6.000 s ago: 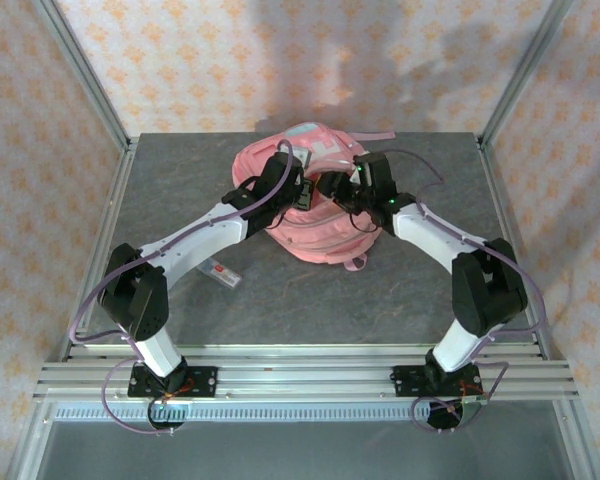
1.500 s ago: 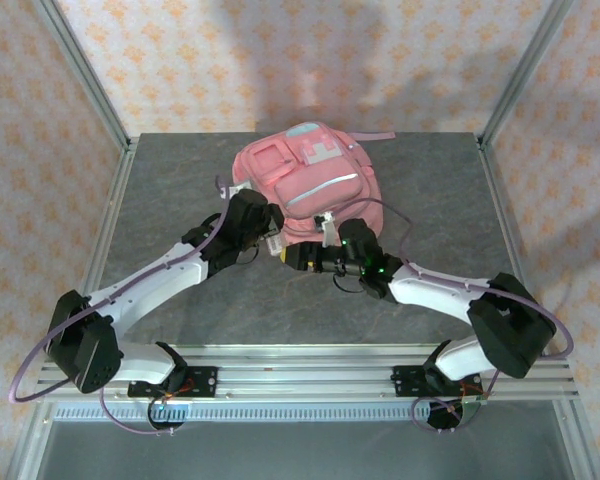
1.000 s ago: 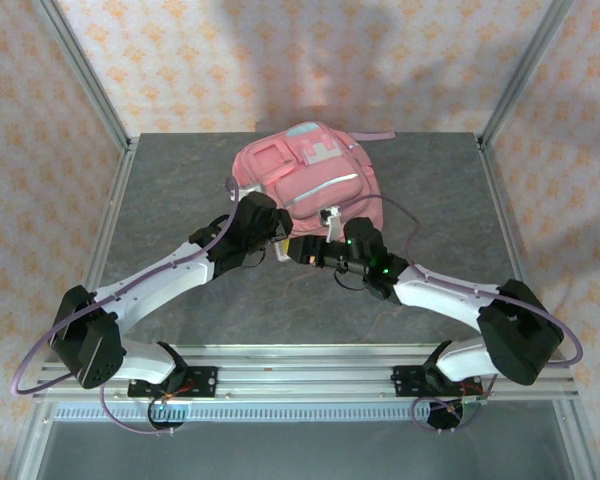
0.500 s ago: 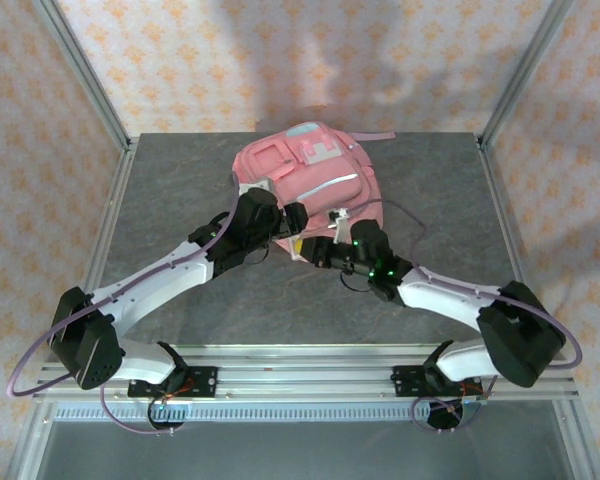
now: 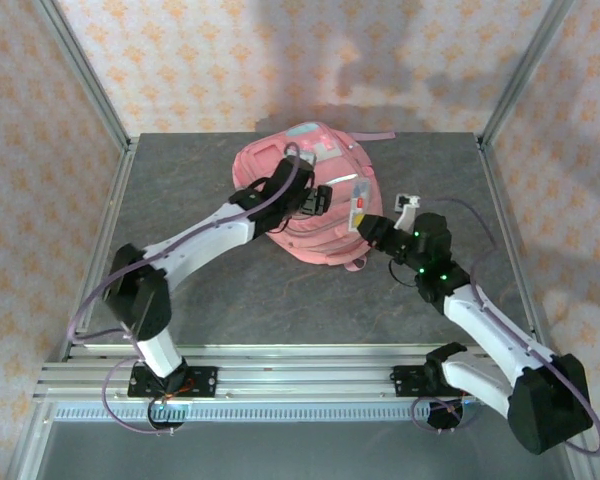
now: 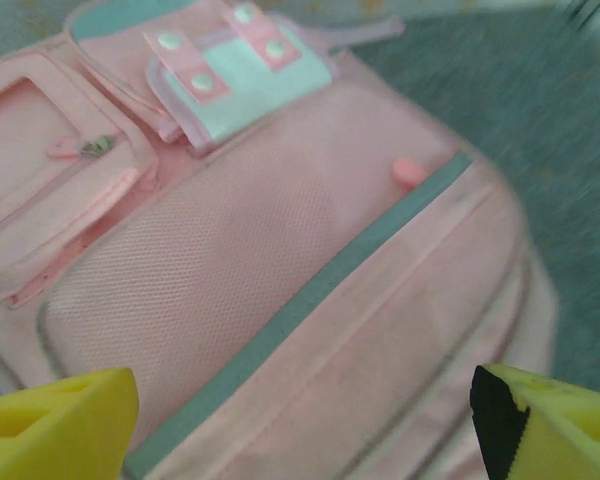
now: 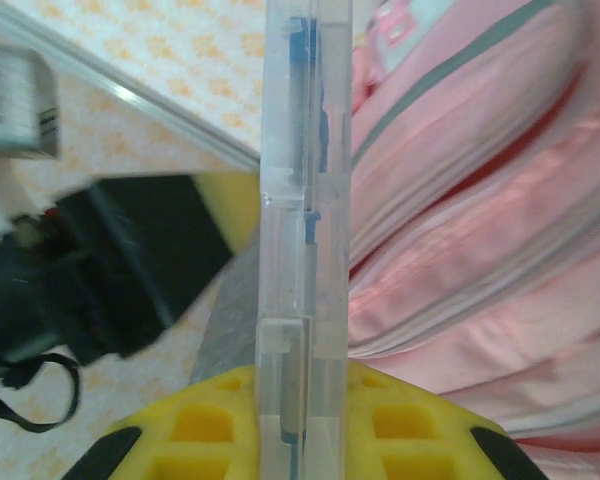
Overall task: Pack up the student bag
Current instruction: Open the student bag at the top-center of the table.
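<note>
- Now: student bag [image 5: 322, 236], pink fabric with a mesh panel, rounded, near the table's [image 5: 180, 180] far edge.
- Left gripper [image 5: 315, 199] spread, moved over the bag.
- Right gripper [image 5: 368, 228] clamps a clear flat plastic case [image 7: 305, 200], swung rightward.

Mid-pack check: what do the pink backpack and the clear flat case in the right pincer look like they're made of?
Large pink backpack: soft woven fabric, probably a synthetic, mostly matte; its front panel shows a fine mesh weave, with stitched seams and folds. Clear flat case: rigid transparent plastic, glossy; you can see through it to something blue inside, and its edges look moulded.
</note>
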